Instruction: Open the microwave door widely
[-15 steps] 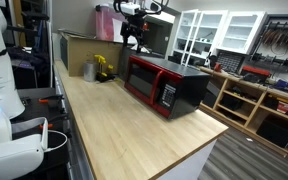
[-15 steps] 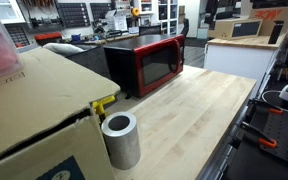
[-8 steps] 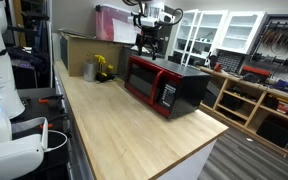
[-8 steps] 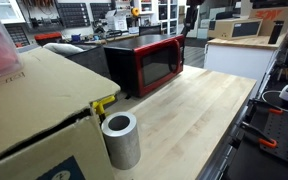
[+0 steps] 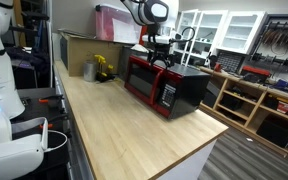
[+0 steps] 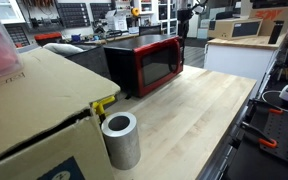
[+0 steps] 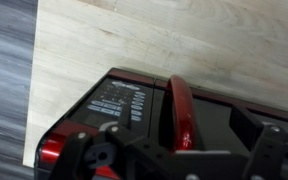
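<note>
Glass and red frame of the microwave door (image 6: 152, 65) lie flush with the microwave (image 5: 184, 76), which stands along an edge of the worktop (image 5: 124, 130), control panel (image 7: 119, 100) end toward a corner, so the door looks unopened. The tool (image 5: 161, 52) hangs above the top front edge, the wrist view looking down on the red handle (image 7: 181, 110) beside that panel, a placing suited to hooking it and swinging the door out; the tool is released. Panel print is too small to read.

no readable text; microwave (image 7: 216, 118) control panel (image 7: 124, 100) print too blurred.
</note>
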